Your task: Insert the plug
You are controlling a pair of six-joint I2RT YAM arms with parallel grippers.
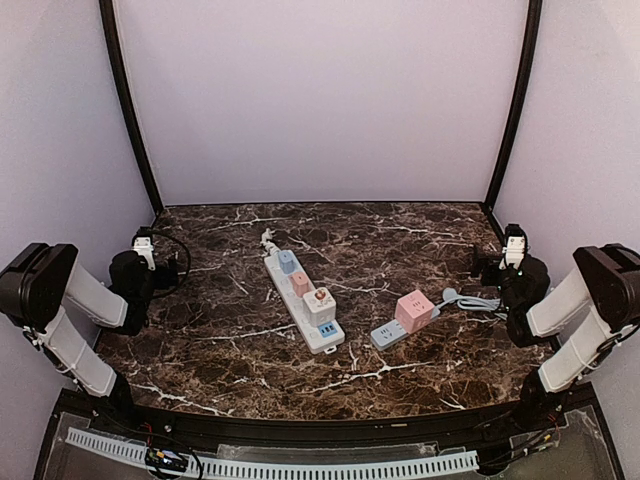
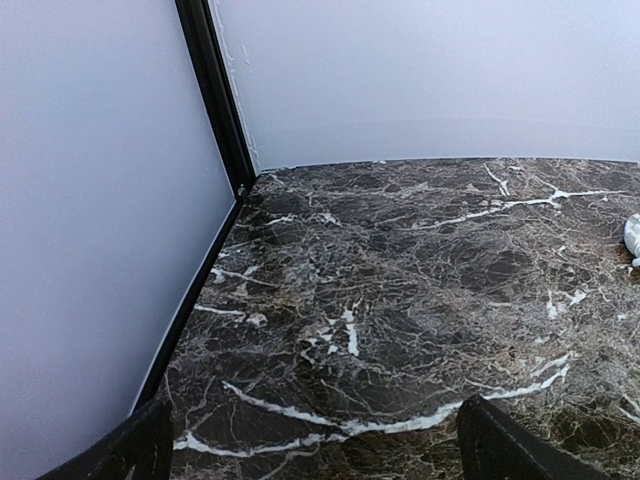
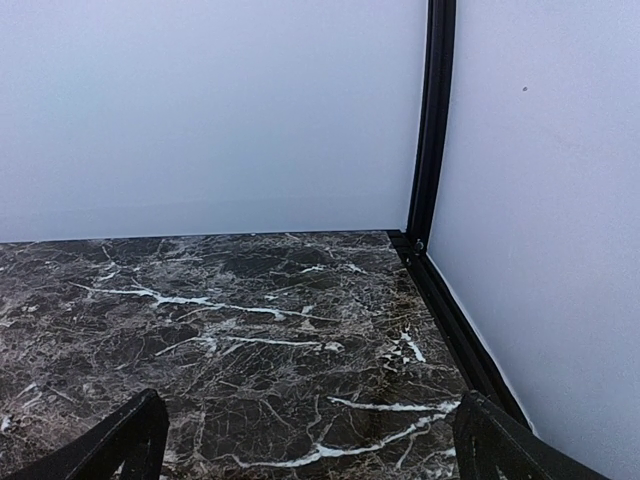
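- The left gripper (image 1: 143,243) hangs over the left edge of the table (image 1: 220,370). Its fingers (image 2: 120,455) are spread wide apart with nothing between them.
- The right gripper (image 1: 514,244) sits over the right edge, spread just as wide and holding nothing. Only bare marble shows between its fingers (image 3: 500,445).
- The power strip (image 1: 284,287) lies diagonally in the middle of the table. A blue cube (image 1: 287,262), a small pink cube (image 1: 300,283) and a white cube (image 1: 319,303) are seated along it.
- A second, shorter power strip is grey-blue and lies flat on the table to the right of the strip, apart from it. It touches a larger pink cube (image 1: 414,310).
- A grey cable (image 1: 475,302) runs from there toward the right gripper.
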